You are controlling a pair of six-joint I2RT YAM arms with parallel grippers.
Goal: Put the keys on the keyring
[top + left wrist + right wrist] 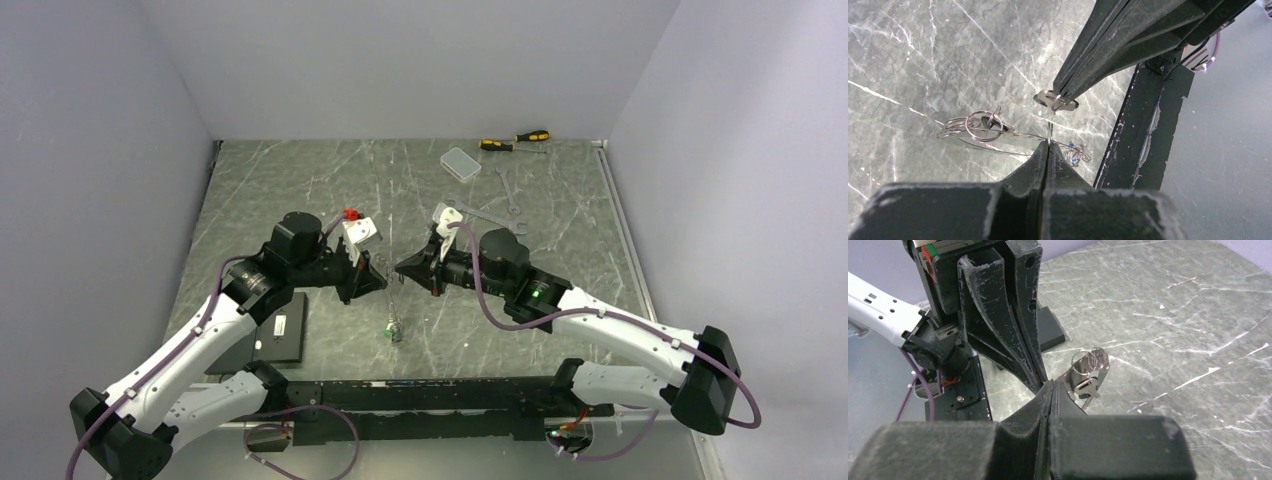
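Marbled table (pixel 300 190): left end effector (pixel 1048 146) pinches wire keyring (pixel 1049 130), right end effector (pixel 1060 96) pinches key (pixel 1045 98).

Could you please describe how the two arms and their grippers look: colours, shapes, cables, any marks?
The left arm and right arm have white links and black joints, and a purple cable runs along each. A green light glows on the right one. The left gripper and right gripper have black, tapering fingers with whitish, scuffed edges.
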